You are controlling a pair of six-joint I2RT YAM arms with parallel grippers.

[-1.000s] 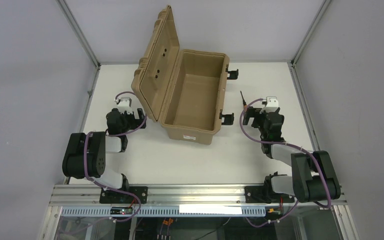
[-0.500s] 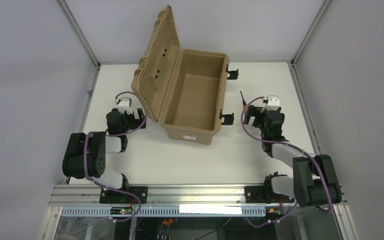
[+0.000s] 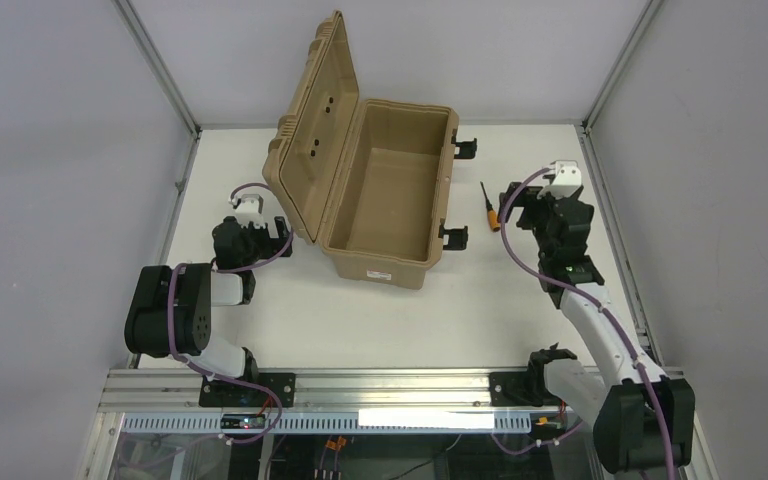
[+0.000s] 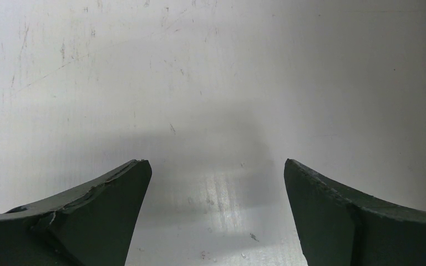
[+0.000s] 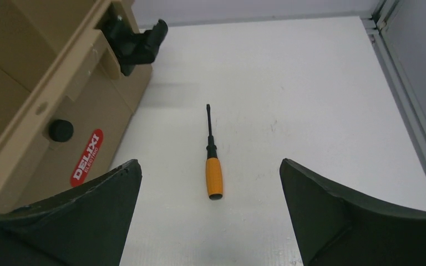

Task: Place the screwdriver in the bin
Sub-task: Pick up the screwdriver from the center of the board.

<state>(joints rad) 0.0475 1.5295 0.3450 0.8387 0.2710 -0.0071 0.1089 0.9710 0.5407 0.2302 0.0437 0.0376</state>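
The screwdriver (image 3: 491, 210) lies loose on the white table right of the bin, orange handle toward me and black shaft pointing away. In the right wrist view it (image 5: 213, 176) lies ahead, centred between my open fingers and untouched. The tan bin (image 3: 385, 262) stands open at the table's middle back, its inside bare and its ribbed lid (image 3: 320, 130) upright on the left. Its side wall (image 5: 44, 83) fills the left of the right wrist view. My right gripper (image 3: 518, 205) (image 5: 209, 163) hovers open above the table beside the screwdriver. My left gripper (image 3: 265, 235) (image 4: 216, 162) is open and empty over bare table, left of the lid.
Two black latches (image 3: 467, 147) (image 3: 453, 236) stick out from the bin's right side toward the screwdriver; one shows in the right wrist view (image 5: 136, 41). A metal frame rail (image 3: 610, 230) borders the table on the right. Grey walls enclose the table.
My right arm has stretched out and swung its gripper back and to the right, uncovering the orange handle it hid before. The screwdriver, the bin and the left arm have not moved.
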